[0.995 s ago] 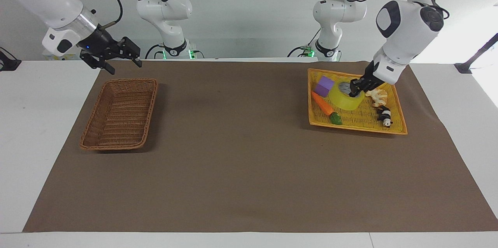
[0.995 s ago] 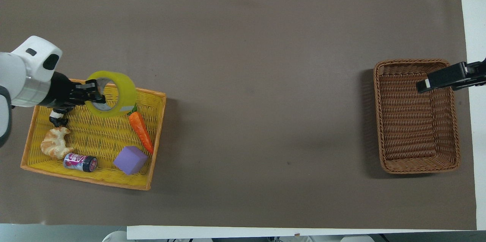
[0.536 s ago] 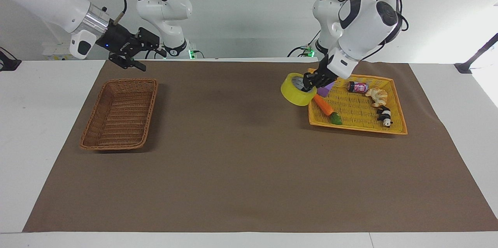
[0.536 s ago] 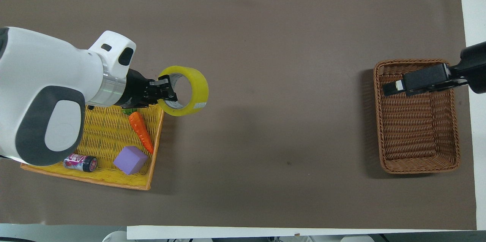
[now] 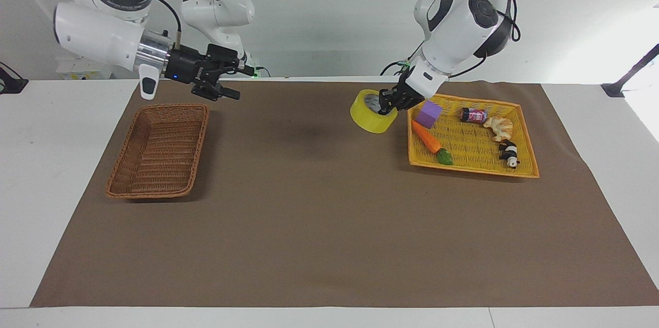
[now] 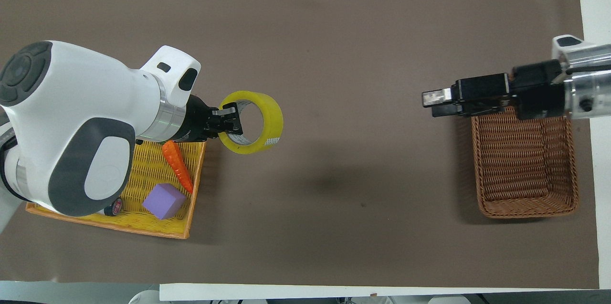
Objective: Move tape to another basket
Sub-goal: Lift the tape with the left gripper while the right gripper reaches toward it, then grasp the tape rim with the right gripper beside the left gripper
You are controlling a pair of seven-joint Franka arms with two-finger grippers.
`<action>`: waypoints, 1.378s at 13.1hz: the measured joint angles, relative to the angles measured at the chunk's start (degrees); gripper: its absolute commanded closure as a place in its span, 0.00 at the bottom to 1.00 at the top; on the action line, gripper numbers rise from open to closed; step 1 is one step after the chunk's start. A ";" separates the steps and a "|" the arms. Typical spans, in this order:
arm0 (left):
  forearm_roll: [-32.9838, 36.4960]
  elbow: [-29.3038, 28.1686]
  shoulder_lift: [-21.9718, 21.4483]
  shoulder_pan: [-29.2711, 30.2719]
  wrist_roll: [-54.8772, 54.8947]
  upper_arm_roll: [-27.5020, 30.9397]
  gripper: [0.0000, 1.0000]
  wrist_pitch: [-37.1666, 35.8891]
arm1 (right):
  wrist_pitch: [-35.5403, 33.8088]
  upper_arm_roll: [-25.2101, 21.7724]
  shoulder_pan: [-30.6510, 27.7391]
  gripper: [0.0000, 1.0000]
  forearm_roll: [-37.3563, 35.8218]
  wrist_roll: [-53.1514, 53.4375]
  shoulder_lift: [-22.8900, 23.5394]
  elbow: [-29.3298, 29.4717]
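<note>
One tape [image 5: 374, 104] roll, tilted with its core facing up and toward the yellow tray, hangs clamped in the left end effector [image 5: 389, 103] over the desk [image 5: 329, 225] mat beside the yellow tray [image 5: 520, 168], while the right end effector [image 5: 230, 83] gapes open past the basket's rim; no legible writing shows.

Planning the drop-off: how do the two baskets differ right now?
The brown basket is deep with sloped wicker walls; the yellow basket is shallow, like a tray. The brown one holds nothing; the yellow one holds a carrot, purple block and other small items. Both are woven, rectangular, and sit on the brown mat.
</note>
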 measured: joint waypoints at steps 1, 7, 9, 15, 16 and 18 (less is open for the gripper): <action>0.00 0.00 0.01 -0.01 0.00 0.00 1.00 0.00 | 3.41 0.09 2.96 0.01 3.14 -2.01 0.22 -1.60; 0.00 0.00 0.02 -1.06 0.00 -0.01 1.00 -0.02 | 21.70 0.35 19.09 0.01 7.09 -6.49 3.03 -3.11; 0.00 0.00 0.02 -1.07 0.00 0.02 1.00 -0.02 | 24.92 0.32 21.04 0.01 10.33 -10.08 5.15 -3.13; 0.01 0.00 0.06 -1.07 0.00 0.08 1.00 -0.06 | 28.96 0.28 24.33 0.01 12.01 -7.56 6.80 -2.66; 0.01 0.00 0.06 -1.07 0.00 0.08 1.00 -0.06 | 29.60 0.28 24.99 0.01 12.01 -6.95 6.81 -2.58; 0.01 0.00 0.06 -1.07 0.00 0.08 1.00 -0.06 | 29.91 0.28 25.46 0.01 12.03 -5.46 6.81 -2.54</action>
